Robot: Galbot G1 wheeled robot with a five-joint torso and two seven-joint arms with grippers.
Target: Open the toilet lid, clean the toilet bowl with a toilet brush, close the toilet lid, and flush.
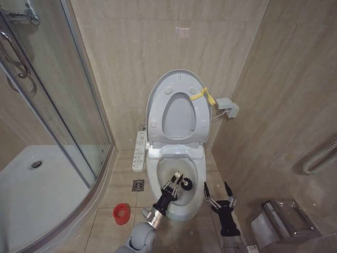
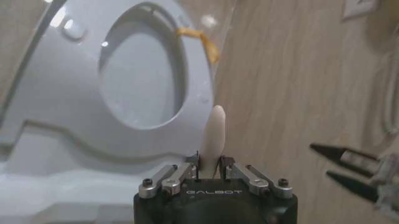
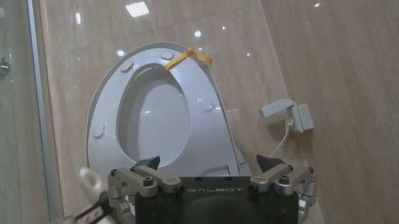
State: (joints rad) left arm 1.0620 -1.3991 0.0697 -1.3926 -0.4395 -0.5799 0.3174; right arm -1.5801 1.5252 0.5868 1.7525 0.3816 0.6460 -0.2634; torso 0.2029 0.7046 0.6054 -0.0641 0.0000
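Observation:
The toilet lid (image 1: 178, 118) stands raised against the wall with the seat ring (image 1: 156, 113) up in front of it, and a yellow tag (image 1: 203, 95) hangs at its top edge. Below, the white toilet bowl (image 1: 158, 169) lies uncovered. My left gripper (image 1: 172, 185) is over the bowl, shut on the toilet brush's white handle (image 2: 215, 133), and the dark bristle head (image 1: 185, 183) is inside the bowl. To the bowl's right, my right gripper (image 1: 220, 197) hangs open, holding nothing. The right wrist view shows the lid (image 3: 156, 116), the tag (image 3: 187, 55) and the right gripper (image 3: 209, 162).
The red brush holder (image 1: 121, 213) stands on the floor left of the bowl, near a floor drain (image 1: 138, 185). A button panel (image 1: 139, 150) runs along the bowl's left side. A glass shower enclosure (image 1: 58, 110) is at left; a wall box (image 1: 227, 107) and metal paper holder (image 1: 281, 219) at right.

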